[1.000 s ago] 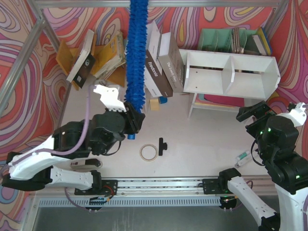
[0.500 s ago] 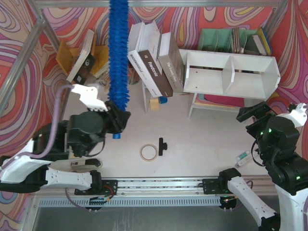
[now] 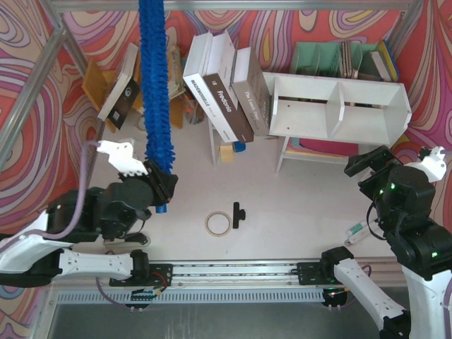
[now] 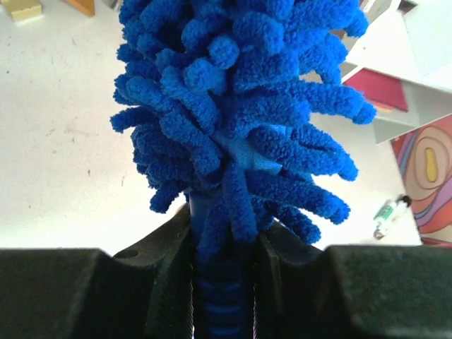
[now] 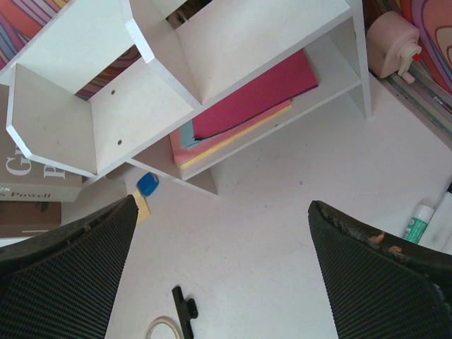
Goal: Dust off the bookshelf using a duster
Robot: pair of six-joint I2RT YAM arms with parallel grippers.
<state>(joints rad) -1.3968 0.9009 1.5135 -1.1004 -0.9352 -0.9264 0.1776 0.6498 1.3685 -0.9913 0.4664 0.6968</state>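
Clearly the left claw (image 3: pixel 161 189) is clamped on the handle of the duster (image 3: pixel 155 92), probably to leave the whole fluffy head free for wiping. Its long axis runs away from the arm bases, tip rearward, well left of the bookshelf (image 3: pixel 339 106). Right claw (image 5: pixel 222 233) gapes, empty.

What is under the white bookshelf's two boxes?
A flat stack lies on the low board beneath the bookshelf: a pink sheet on top, with yellow and teal edges peeking out below. The boxes cover the stack's back part, so anything farther in is hidden.
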